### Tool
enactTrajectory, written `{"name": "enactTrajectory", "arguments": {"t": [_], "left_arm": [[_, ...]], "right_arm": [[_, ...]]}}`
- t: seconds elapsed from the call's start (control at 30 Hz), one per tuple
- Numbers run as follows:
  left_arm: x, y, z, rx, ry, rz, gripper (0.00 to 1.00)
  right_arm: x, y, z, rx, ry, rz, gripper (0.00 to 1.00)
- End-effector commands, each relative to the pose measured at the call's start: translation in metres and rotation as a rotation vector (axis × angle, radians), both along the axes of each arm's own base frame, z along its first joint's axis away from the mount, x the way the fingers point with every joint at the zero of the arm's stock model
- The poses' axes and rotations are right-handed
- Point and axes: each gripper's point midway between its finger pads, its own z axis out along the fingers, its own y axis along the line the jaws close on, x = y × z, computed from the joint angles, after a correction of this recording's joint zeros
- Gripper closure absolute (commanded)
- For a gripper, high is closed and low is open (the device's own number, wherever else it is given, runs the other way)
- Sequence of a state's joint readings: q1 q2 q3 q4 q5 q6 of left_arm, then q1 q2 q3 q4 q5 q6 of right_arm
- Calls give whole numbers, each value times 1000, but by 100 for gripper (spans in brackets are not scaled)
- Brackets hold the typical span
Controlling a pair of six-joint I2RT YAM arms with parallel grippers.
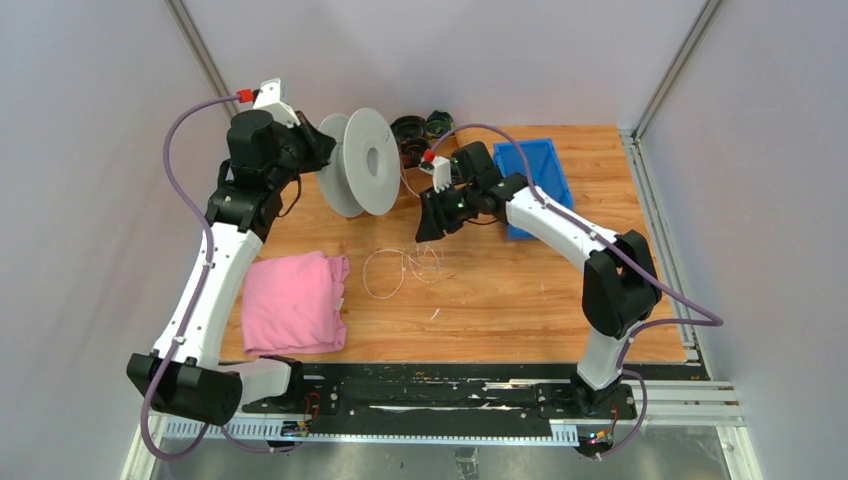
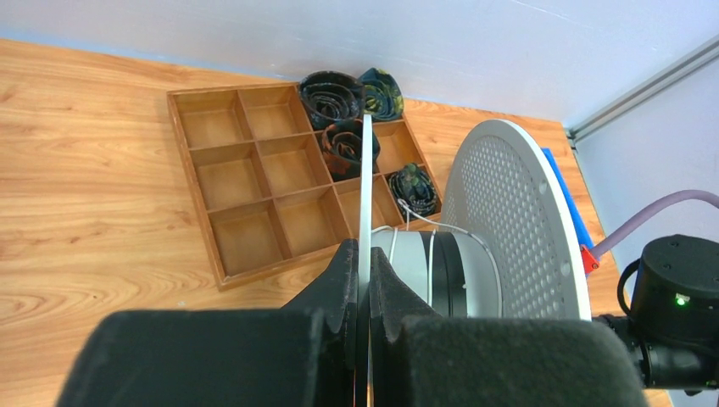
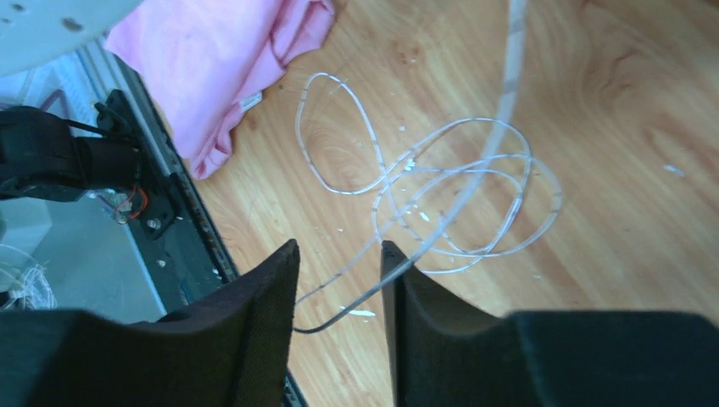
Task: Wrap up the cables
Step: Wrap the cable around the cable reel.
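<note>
Left gripper (image 2: pixel 363 253) is clamped shut on the thin edge of the near flange of the white spool (image 2: pixel 509 220), one finger on each face of the flange. The spool is held on edge with its axis roughly level, above the far part of the wooden surface (image 1: pixel 520 290). A few turns of the cables (image 3: pixel 398 174) are seen on the spool hub in the left wrist view. The rest is lying in loose overlapping loops on the surface, near its middle, on the base side of the spool and just right of the pink cloth (image 1: pixel 295 302). The cloth and the loops are apart, not touching. Right gripper (image 3: pixel 339 250) is held above the loops with jaws apart. One strand is seen passing through the gap between the fingers, and no contact with either pad can be made out. The same strand rises from between the fingers and leaves the right wrist view at the top edge, blurred. A compartmented wooden tray (image 2: pixel 233 88) is set behind the spool by the far wall. Dark coiled bundles (image 2: pixel 331 97) are seen in its right-hand cells and at its far corner. A blue bin (image 1: pixel 535 165) is placed on the right side of the surface, behind the right forearm.
</note>
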State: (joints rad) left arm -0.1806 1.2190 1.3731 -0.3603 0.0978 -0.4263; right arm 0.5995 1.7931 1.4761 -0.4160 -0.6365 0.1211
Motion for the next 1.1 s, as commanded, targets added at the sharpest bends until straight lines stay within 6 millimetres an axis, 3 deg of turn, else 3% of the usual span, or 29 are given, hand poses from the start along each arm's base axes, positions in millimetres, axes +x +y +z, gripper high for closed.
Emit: {"name": "enactTrajectory", "arguments": {"t": [0.0, 0.03, 0.1, 0.3, 0.7, 0.87, 1.07], "left_arm": [[6, 5, 32, -22, -110, 30, 100], [6, 6, 32, -19, -109, 36, 100], [8, 10, 32, -14, -110, 55, 100], [18, 20, 26, -11, -85, 129, 100], [35, 30, 7, -42, -26, 223, 100], [35, 27, 5, -45, -24, 208, 100], [35, 35, -4, 34, -44, 231, 100]], "right_arm": [[-11, 12, 23, 75, -69, 61, 73], [-12, 13, 22, 77, -68, 65, 86], [-16, 14, 18, 76, -69, 74, 98], [-43, 29, 8, 65, -84, 158, 99], [-128, 79, 5, 73, -47, 452, 99], [-138, 83, 4, 80, -17, 508, 99], [-146, 87, 37, 113, -23, 595, 99]]}}
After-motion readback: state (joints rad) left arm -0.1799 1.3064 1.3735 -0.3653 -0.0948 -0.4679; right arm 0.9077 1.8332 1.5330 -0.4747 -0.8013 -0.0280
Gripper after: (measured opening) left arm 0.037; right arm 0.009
